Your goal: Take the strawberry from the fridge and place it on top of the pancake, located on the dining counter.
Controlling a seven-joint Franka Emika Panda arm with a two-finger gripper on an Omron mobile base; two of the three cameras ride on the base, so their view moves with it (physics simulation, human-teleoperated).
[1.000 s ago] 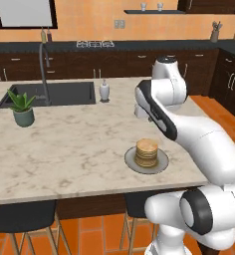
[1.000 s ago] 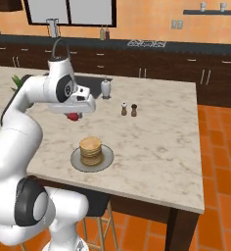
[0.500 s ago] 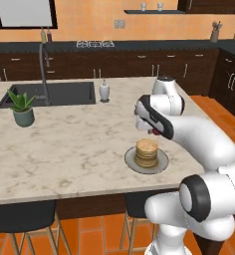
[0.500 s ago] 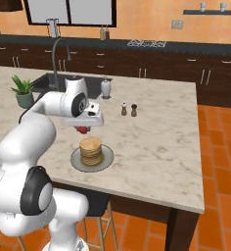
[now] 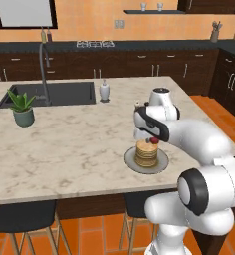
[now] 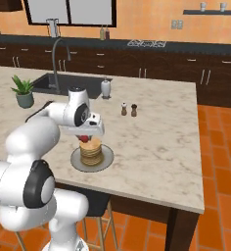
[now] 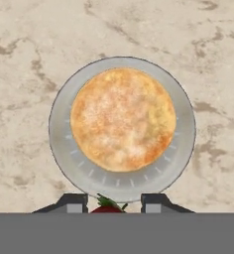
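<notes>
Right now the gripper (image 5: 153, 141) hangs low over the pancake (image 5: 146, 154), its two fingers pinching the strawberry (image 5: 154, 140) between them. From the left base camera the red berry shows just under the hand, just above the top of the stack; whether it touches the top pancake cannot be told. From the right base camera the gripper (image 6: 83, 138) sits at the near-left edge of the stack (image 6: 90, 150), with the strawberry (image 6: 83, 138) as a small red spot beneath the white hand.

Looking along the hand, the pancake (image 7: 123, 118) lies round and golden in the middle of its grey plate (image 7: 183, 144), and the plate rests flat on the dining counter (image 7: 25, 59). The strawberry (image 7: 106, 207) peeks up at the bottom edge between the two dark fingertips (image 7: 73, 202), its green leaves on top and the red flesh mostly cut off.

The counter (image 5: 64, 149) has a beige marbled top. A potted plant (image 5: 22, 106) stands near the sink (image 5: 64, 93), well apart from the plate (image 5: 131, 162). A white bottle (image 5: 104, 91) stands beside the sink, and two small shakers (image 6: 128, 109) stand behind the plate (image 6: 105, 162) toward the far side.
</notes>
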